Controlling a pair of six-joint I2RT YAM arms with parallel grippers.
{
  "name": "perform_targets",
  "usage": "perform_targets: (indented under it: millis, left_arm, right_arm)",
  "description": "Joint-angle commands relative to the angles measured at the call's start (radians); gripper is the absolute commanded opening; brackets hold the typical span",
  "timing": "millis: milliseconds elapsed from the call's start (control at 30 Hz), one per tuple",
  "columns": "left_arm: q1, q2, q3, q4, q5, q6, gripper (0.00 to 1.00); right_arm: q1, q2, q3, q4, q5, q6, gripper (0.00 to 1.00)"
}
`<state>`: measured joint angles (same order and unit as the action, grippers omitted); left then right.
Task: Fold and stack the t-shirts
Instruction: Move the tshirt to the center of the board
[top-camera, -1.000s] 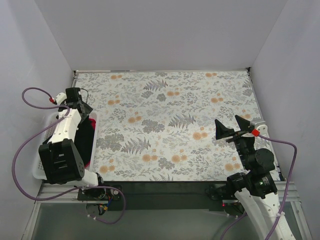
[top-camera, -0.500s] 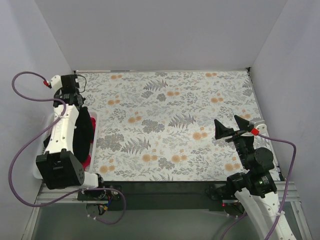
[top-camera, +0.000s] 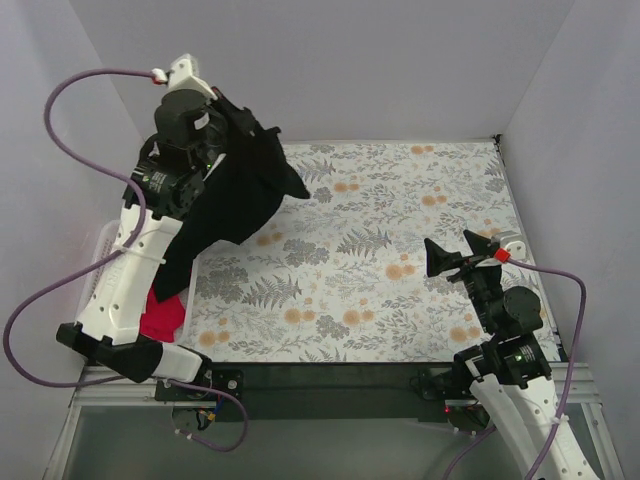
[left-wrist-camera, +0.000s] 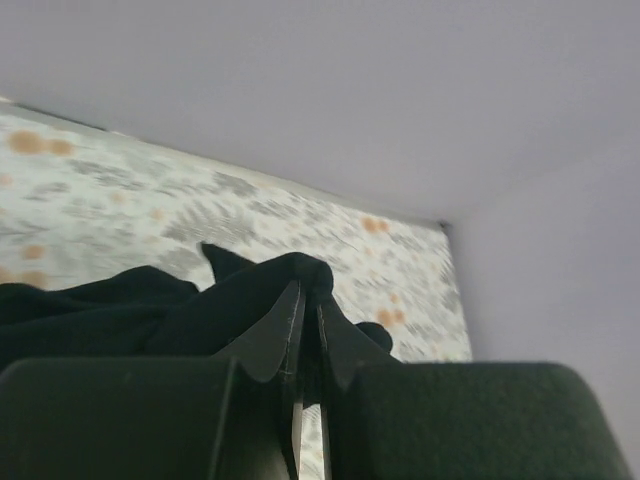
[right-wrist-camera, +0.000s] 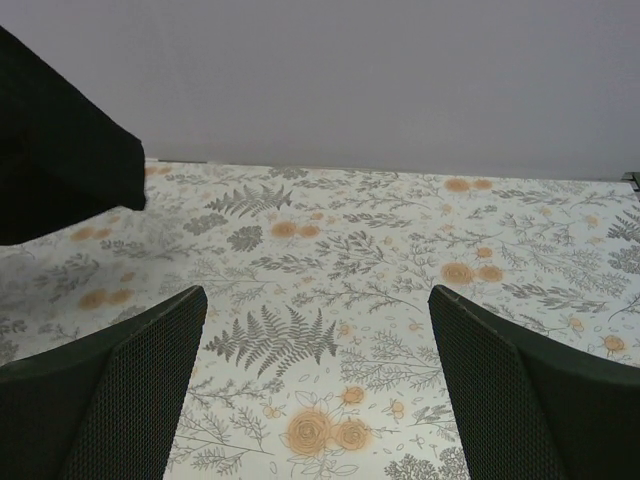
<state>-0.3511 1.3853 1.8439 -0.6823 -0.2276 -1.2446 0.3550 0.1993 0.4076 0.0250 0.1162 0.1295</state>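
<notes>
L tool (left-wrist-camera: 308, 300) clamped on black t-shirt (top-camera: 235, 200), hanging lengthwise above left side of table; R tool (top-camera: 452, 245), jaws apart, far from basket.

Matt black cloth t-shirt (top-camera: 235, 205), bright red-pink cloth t-shirt (top-camera: 165, 312), smooth matt floral-print table cover (top-camera: 400, 190), finely dimpled black fingers (right-wrist-camera: 130, 400) of right gripper (right-wrist-camera: 315, 295)

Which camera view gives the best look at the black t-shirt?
Top external: it shows most of the black t-shirt hanging lifted over the left side of the table. The left wrist view shows only a fold pinched in the left gripper. The right wrist view catches just one corner at its left edge.
</notes>
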Motion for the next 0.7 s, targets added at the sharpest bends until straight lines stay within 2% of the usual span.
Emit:
perform_targets:
  millis: [0,67,200,267,433,600,633,667]
  left_arm:
    - [-0.142,0.038,0.012,0.124,0.146,-0.038,0.00]
    - [-0.228,0.082,0.017,0.194,0.158,-0.036,0.00]
    - [-0.314,0.214,0.113,0.247,0.281,-0.021,0.00]
    - [-0.353,0.282,0.124,0.259,0.295,-0.021,0.00]
    - [-0.423,0.354,0.031,0.341,0.324,-0.041,0.00]
    - [-0.555,0.414,-0.009,0.371,0.333,-0.013,0.00]
    - [-0.586,0.417,-0.020,0.375,0.330,-0.001,0.01]
    - [-0.598,0.419,-0.034,0.379,0.344,0.005,0.10]
  right_arm:
    - [0.006,0.022,0.045,0.016,-0.016,0.007,0.98]
    - [0.006,0.037,0.057,0.009,-0.021,0.002,0.98]
    - [0.006,0.046,0.083,-0.020,-0.006,-0.005,0.98]
    - [0.006,0.048,0.091,-0.023,0.006,-0.007,0.98]
    - [0.006,0.054,0.122,-0.098,0.043,-0.005,0.98]
    - [0.006,0.063,0.148,-0.117,0.066,-0.011,0.98]
    - [0.006,0.063,0.152,-0.119,0.069,-0.011,0.98]
    - [0.006,0.061,0.155,-0.117,0.071,-0.013,0.98]
